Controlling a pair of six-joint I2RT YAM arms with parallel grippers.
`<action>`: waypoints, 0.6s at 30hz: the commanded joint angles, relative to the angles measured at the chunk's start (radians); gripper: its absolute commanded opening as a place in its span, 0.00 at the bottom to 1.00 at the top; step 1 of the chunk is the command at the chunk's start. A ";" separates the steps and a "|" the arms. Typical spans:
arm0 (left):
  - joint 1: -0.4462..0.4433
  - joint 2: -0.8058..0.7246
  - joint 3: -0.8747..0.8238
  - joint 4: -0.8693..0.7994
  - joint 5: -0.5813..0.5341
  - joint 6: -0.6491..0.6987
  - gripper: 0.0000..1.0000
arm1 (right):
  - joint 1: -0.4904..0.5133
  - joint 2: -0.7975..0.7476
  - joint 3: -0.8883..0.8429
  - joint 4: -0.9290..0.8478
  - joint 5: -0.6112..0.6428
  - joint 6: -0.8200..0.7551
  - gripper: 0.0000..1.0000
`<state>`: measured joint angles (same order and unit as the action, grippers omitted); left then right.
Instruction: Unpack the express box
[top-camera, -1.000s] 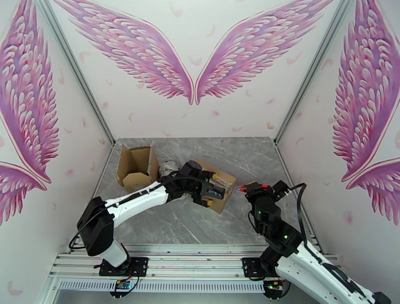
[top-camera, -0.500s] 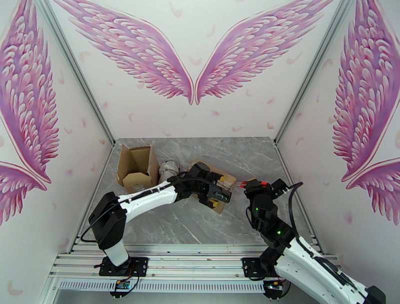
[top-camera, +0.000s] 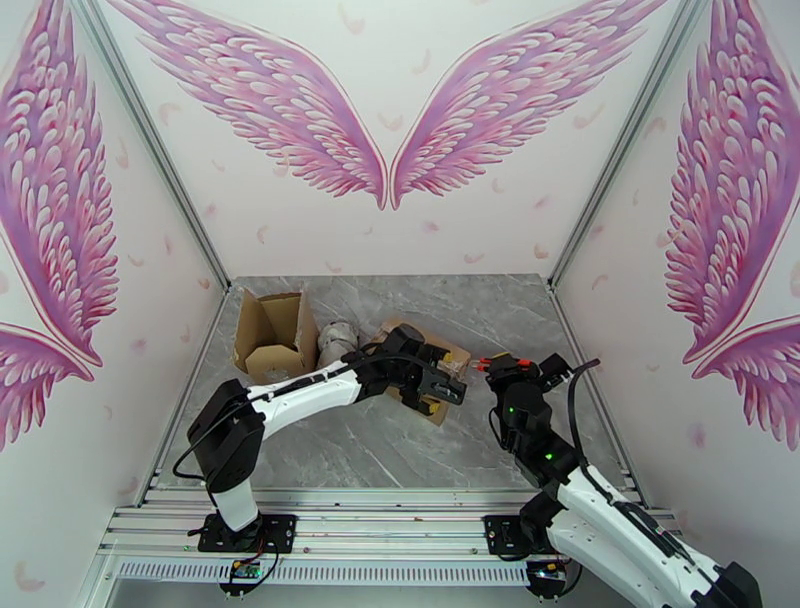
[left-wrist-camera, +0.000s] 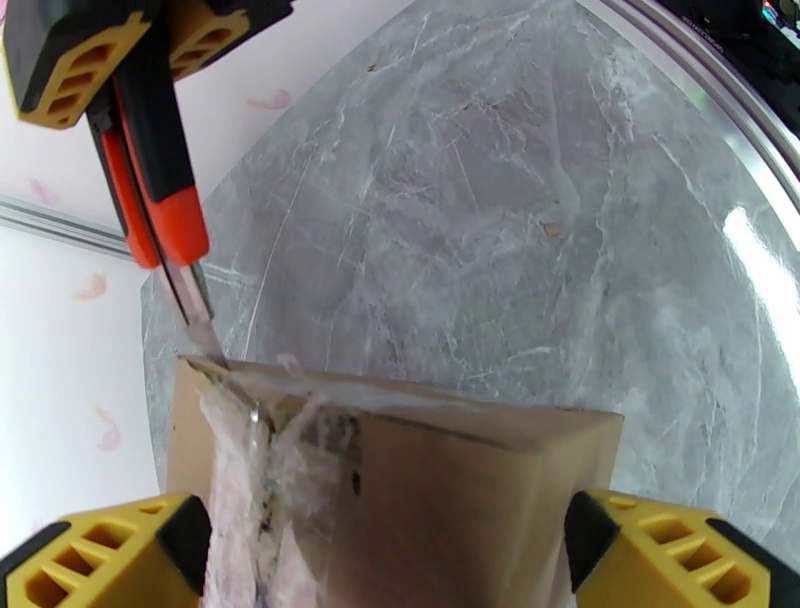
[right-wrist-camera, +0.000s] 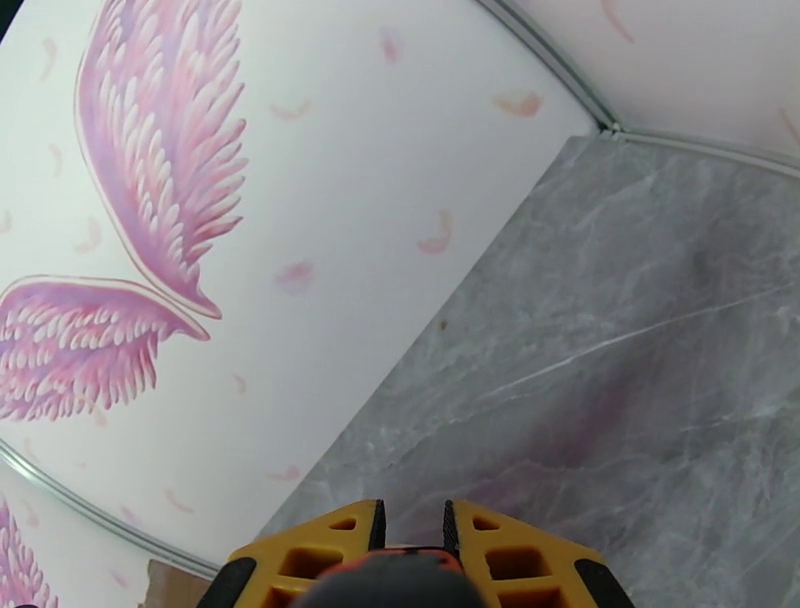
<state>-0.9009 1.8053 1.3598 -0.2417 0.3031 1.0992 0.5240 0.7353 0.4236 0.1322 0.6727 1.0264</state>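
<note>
Scanning left to right across the grey marble table (top-camera: 400, 455): at the back left stands an open carton (top-camera: 270, 335), brown, flaps open. Just beside it on the right is a pale wrapped bundle (top-camera: 336, 338); can't make out what's inside.

Next over is the express box (left-wrist-camera: 460, 490): brown cardboard, lying flat near table centre, set at an angle, top flaps closed. Crinkled clear tape (left-wrist-camera: 250, 470) runs along its top seam at one end.

Left arm reaches in from the near-left base, and the left gripper (left-wrist-camera: 390, 515) sits over the box. Jaws are spread as wide as they go, with one yellow finger (left-wrist-camera: 100, 550) at each side and the box between them. The pads are right at the box's side faces; can't tell whether they actually press in. Not a closed grip.

At the box's right-hand corner is a utility knife (left-wrist-camera: 160, 180), red-orange body, with the blade (left-wrist-camera: 203, 325) out and angled down. The tip touches the box's top edge right where the tape begins.

Right gripper (right-wrist-camera: 412, 520) carries that knife. Its jaws are pinched nearly together on the handle, leaving a narrow gap with the dark handle end wedged between the yellow fingers (right-wrist-camera: 310, 560). From above it sits just right of the box, its arm coming up from the near-right base.
</note>
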 joint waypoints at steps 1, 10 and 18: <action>0.009 0.028 0.053 0.017 0.023 -0.007 0.98 | 0.000 -0.006 -0.026 0.025 -0.079 0.043 0.00; 0.031 0.043 0.088 -0.056 0.057 -0.020 0.89 | -0.005 -0.027 -0.014 0.015 -0.075 0.055 0.00; 0.033 0.034 0.076 -0.046 0.054 -0.025 0.89 | -0.022 0.008 -0.021 0.040 -0.094 0.065 0.00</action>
<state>-0.8799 1.8412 1.4067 -0.2955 0.3584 1.0870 0.5110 0.7261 0.4030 0.1471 0.6304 1.0744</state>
